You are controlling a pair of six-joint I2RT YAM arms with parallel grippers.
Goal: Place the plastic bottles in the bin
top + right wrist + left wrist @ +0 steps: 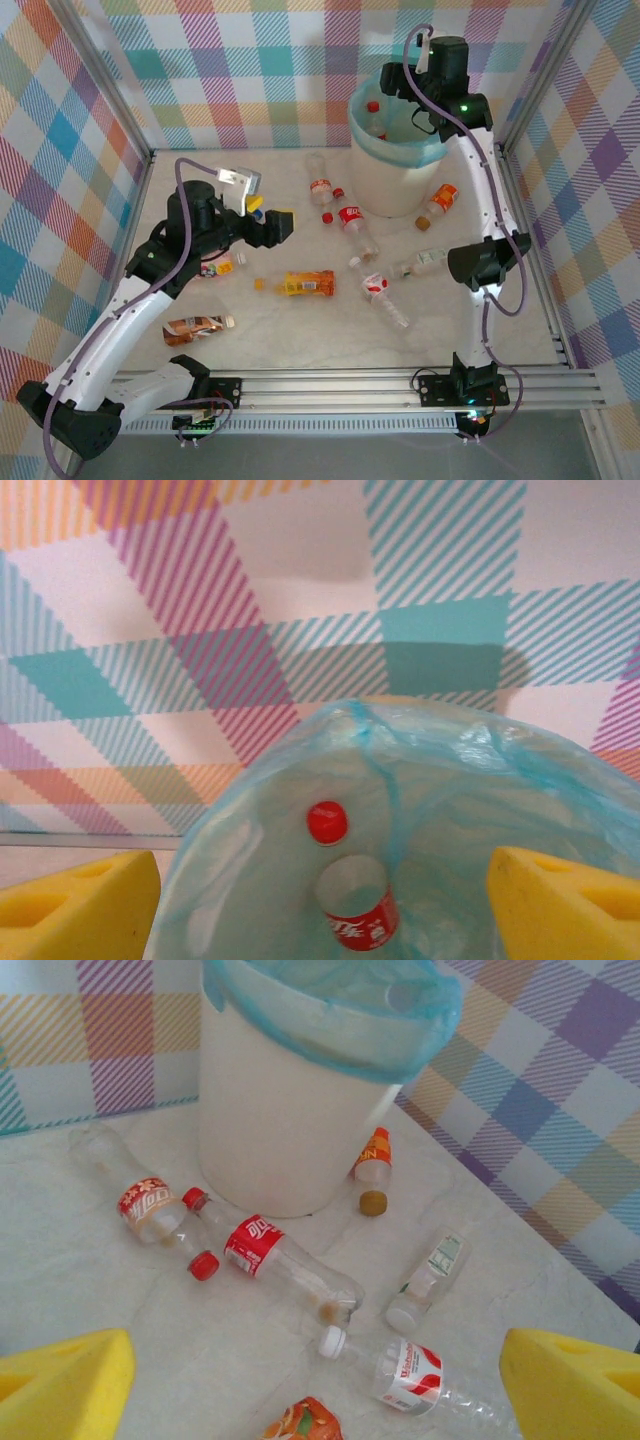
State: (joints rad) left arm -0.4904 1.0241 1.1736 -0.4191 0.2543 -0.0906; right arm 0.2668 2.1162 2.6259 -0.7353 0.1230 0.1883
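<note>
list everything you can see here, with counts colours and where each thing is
bin: one, white with a teal liner, far side of the table, right of centre
plastic bottles: eight on the table, clear or orange with red, orange or pink labels, scattered from the left side to beside the bin
bottle in the bin: at least one, red label, with a red cap just above it
table: one, pale and marbled
walls: three, multicolour checks, around the table
left claw: one, yellow-padded, open, above the table's left half
right claw: one, yellow-padded, open, over the bin's mouth
</note>
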